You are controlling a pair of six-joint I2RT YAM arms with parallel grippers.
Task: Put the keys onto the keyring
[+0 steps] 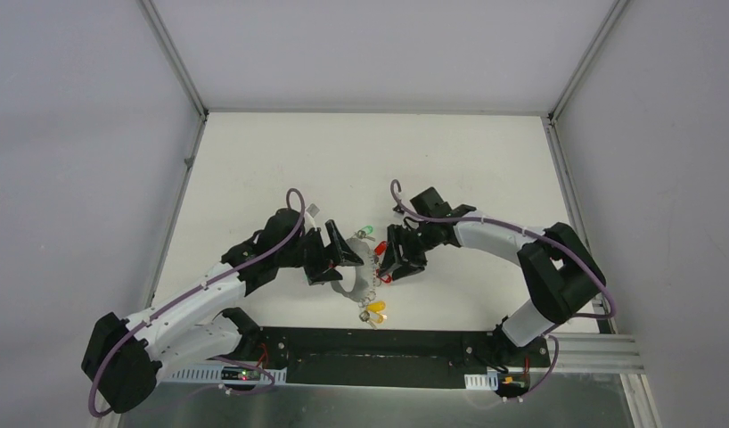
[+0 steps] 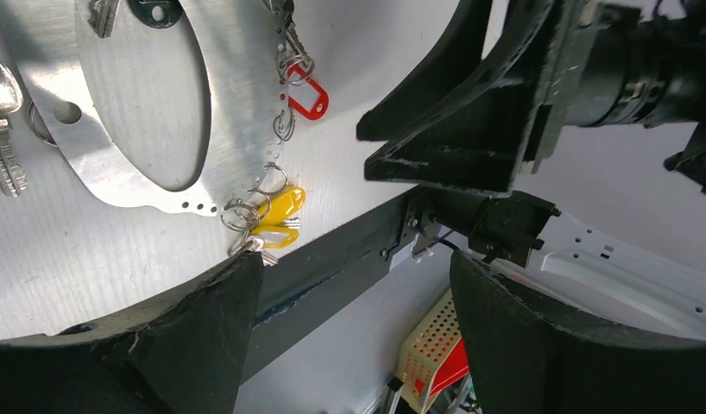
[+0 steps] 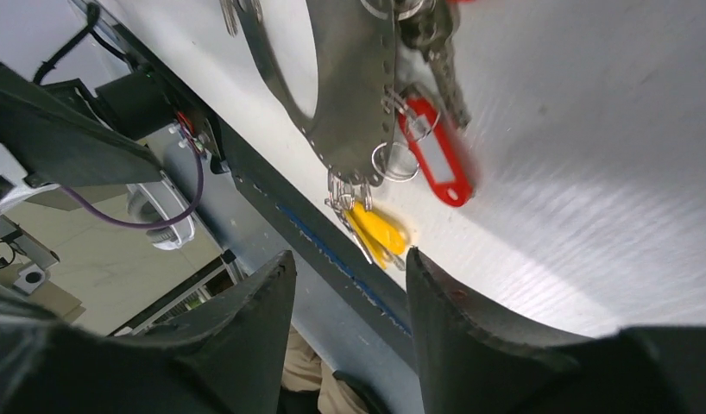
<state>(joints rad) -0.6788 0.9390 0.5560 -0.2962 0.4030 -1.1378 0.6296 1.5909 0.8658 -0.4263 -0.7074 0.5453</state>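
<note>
Left hand (image 2: 358,280) gapes wide, right hand (image 3: 349,259) apart but narrower — both empty, flanking the ring (image 2: 237,112) mid-frame on the counter (image 1: 468,160).

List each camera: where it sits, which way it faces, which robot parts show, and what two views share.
Top external: above and behind the bases, looking down on the table; both arms, left gripper and right gripper show.
Left wrist: on the left arm, facing the table's near edge over the keyring; own fingers show.
Right wrist: same facing; own fingers show.
Shared: both wrist views show red tag, yellow tags.
</note>
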